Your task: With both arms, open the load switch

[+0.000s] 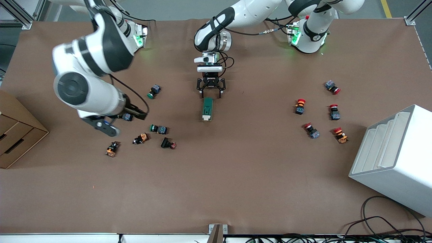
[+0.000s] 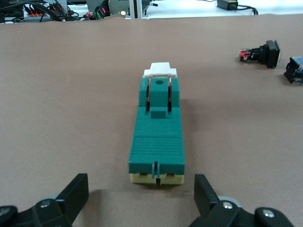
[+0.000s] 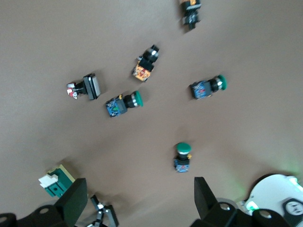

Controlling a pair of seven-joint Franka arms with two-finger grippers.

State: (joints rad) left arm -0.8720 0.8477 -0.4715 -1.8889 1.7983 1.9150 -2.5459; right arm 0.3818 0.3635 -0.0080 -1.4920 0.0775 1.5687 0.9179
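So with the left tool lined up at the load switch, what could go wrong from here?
The load switch lies loose on the table, so the open left tool may shove it instead of clamping it. The right tool hangs over the green-capped push buttons, away from the switch; reaching across could scatter them.

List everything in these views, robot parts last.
dark-green rectangular load switch with white handle: one, mid-table, lying flat.
green-capped push buttons: three, toward the right arm's end.
orange-bodied push buttons: two, nearer the front camera than those.
black push button with red tip: one, beside them.
red-capped push buttons: five, toward the left arm's end.
white slotted rack: one, left arm's end.
brown cardboard box: one, right arm's end.
left end effector: open, at the switch's handle-free end.
right end effector: open, over the green-capped buttons.
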